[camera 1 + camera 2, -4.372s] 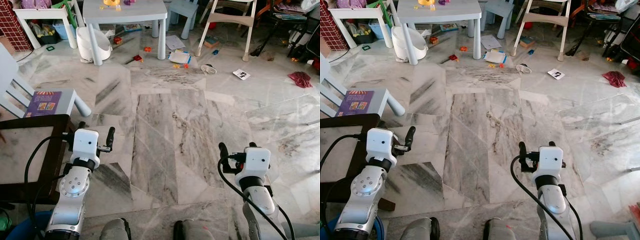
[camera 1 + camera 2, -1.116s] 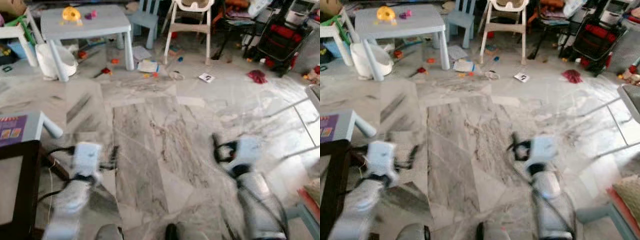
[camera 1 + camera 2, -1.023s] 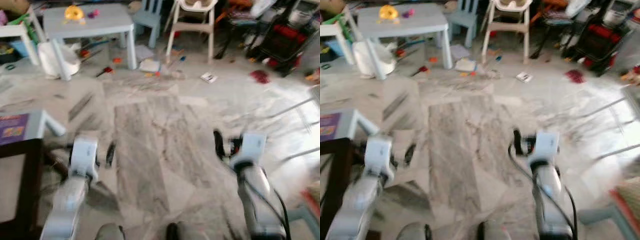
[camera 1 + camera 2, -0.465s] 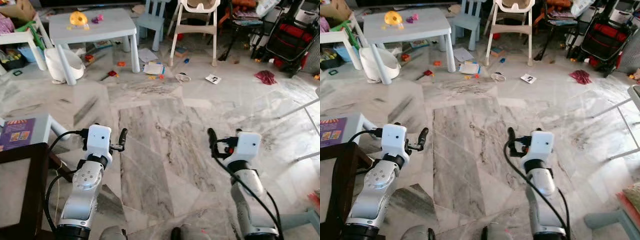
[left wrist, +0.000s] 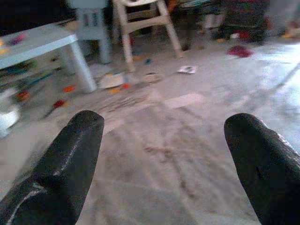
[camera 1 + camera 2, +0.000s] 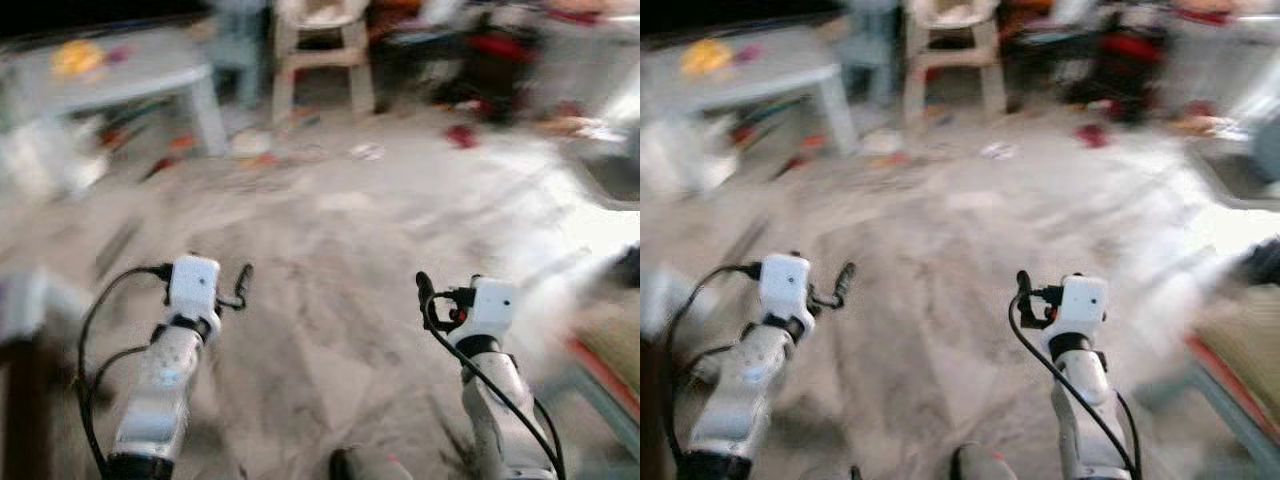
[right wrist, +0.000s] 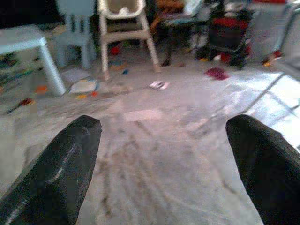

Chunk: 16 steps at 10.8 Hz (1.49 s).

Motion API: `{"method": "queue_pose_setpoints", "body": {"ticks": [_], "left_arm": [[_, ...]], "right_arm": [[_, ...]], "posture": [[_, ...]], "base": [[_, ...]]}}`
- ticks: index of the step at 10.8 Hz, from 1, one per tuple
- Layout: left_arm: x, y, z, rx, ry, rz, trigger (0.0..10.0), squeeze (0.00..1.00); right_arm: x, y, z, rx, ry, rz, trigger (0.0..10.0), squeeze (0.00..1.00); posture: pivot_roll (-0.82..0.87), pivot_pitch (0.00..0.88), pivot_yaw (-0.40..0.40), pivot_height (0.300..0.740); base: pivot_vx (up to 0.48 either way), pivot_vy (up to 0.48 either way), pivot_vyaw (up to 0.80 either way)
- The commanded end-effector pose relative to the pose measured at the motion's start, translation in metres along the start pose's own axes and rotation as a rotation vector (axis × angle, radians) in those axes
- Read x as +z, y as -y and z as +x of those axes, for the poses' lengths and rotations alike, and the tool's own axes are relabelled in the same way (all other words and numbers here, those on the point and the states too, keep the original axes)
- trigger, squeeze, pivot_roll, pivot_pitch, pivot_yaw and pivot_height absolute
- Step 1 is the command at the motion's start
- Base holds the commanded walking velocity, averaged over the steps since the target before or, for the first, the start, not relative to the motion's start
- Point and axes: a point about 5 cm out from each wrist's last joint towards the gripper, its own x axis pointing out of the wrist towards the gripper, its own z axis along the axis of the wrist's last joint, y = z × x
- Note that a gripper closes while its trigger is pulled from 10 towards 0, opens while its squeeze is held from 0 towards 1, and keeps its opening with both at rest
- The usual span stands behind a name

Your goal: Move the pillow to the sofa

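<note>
Left claw (image 6: pixel 243 285) and right claw (image 6: pixel 424 295): both held forward at waist height over the marble floor (image 6: pixel 330 240), fingers spread apart and empty, as the wrist views confirm. Beyond them, blurred: a grey tabletop (image 6: pixel 110 75), a high chair (image 6: pixel 318 40), scattered toys. We cannot place the pillow; a tan, red-edged shape (image 6: pixel 610 350) at far right may be it. We judge the search step; next, face it and approach.

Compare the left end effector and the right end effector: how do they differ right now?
The left end effector hangs over the floor's left side with its white wrist block tilted; the right end effector hangs on the right, wrist block more upright, near a red-edged seat. Both have their black fingers spread open, hold nothing and sit at about the same height.
</note>
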Motion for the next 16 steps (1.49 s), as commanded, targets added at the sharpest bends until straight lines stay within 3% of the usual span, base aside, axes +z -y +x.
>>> {"method": "queue_pose_setpoints", "body": {"ticks": [1, 2, 3, 6, 10, 16], "left_arm": [[0.005, 0.004, 0.001, -0.027, 0.021, -0.009, 10.0, 0.0], [0.005, 0.012, 0.003, -0.061, 0.027, -0.024, 10.0, 0.0], [0.008, 0.013, 0.006, -0.067, 0.036, -0.037, 10.0, 0.0], [0.012, 0.016, 0.008, -0.092, 0.04, -0.054, 10.0, 0.0], [0.005, 0.025, -0.002, -0.107, 0.012, -0.095, 10.0, 0.0], [0.005, 0.032, -0.003, -0.154, -0.006, -0.105, 10.0, 0.0]], "right_arm": [[0.001, 0.004, 0.001, -0.012, -0.006, -0.001, 10.0, 0.0], [0.002, 0.006, 0.005, -0.014, -0.009, -0.082, 10.0, 0.0], [0.005, 0.002, 0.008, 0.016, 0.003, -0.107, 10.0, 0.0], [0.008, -0.003, 0.013, 0.027, 0.018, -0.113, 10.0, 0.0], [0.002, 0.001, 0.005, 0.017, -0.013, -0.105, 10.0, 0.0], [0.003, 0.011, 0.005, -0.04, -0.023, -0.118, 10.0, 0.0]], "posture": [[-0.03, 0.0, -0.018, 0.74], [-0.03, 0.0, -0.045, 0.74], [-0.03, 0.0, -0.048, 0.74], [-0.04, 0.015, -0.04, 0.74], [-0.03, 0.066, -0.072, 0.74], [-0.04, 0.081, -0.082, 0.74]], "base": [[0.24, 0.0, -0.8], [0.266, 0.0, -0.8], [0.337, 0.0, -0.8], [0.335, 0.0, -0.8], [0.392, 0.0, -0.8], [0.476, 0.0, -0.8]]}}
